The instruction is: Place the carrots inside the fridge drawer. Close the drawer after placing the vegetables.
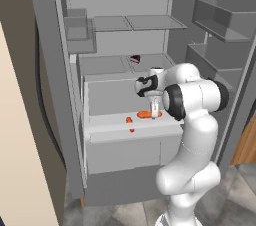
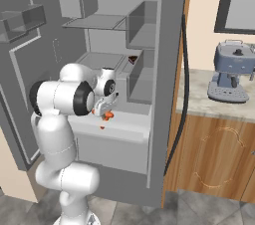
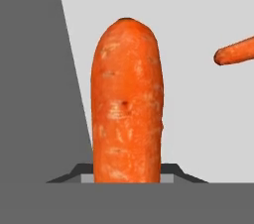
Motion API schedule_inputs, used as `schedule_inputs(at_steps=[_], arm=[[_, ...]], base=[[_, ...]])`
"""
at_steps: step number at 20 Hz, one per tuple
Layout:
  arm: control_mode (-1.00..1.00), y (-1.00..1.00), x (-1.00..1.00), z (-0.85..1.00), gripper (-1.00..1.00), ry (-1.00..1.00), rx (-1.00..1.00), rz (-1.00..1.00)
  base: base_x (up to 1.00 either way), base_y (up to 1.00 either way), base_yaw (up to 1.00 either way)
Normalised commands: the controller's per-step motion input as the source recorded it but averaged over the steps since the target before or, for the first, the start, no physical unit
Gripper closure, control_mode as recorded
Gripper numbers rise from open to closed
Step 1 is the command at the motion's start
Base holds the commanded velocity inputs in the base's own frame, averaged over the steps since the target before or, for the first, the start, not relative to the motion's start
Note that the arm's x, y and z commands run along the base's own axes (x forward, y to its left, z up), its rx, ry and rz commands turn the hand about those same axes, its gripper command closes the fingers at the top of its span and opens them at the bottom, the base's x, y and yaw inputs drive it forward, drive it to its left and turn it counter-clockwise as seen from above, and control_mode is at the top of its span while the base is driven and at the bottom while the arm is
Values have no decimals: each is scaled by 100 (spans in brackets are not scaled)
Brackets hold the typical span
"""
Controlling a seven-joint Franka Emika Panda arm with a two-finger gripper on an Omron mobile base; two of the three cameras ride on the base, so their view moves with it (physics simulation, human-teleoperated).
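Observation:
The fridge drawer [image 1: 135,152] is a wide pale grey bin with a white rim [image 1: 107,131], pulled out from the open fridge. My gripper [image 1: 155,112] points down over its right part, shut on one carrot [image 1: 144,114]. That carrot stands tall and close in the hand view [image 3: 126,104] and shows orange below the hand in the right base view [image 2: 107,115]. A second carrot [image 1: 129,119] lies on the pale surface just left of it, apart from the held one, and pokes in at the right of the hand view [image 3: 237,51].
Grey shelves [image 1: 135,22] run above the drawer, with a small dark thing [image 1: 135,59] on the lower one. Door bins [image 1: 220,20] hang on the open door at right. A coffee machine [image 2: 231,72] stands on the counter above wooden cabinets [image 2: 219,159].

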Motion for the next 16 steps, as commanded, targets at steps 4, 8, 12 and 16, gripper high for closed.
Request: schedule_inputs(at_steps=[4,8,12,16], arm=[[-100,-46,58,64,100,-2,0,20],[-100,-7,37,-46,100,0,1,14],[-100,9,-38,-100,-100,-2,2,9],[-100,7,-14,-62,-100,-6,5,0]], base=[[0,0,0],[0,0,0],[0,0,0],[0,0,0]])
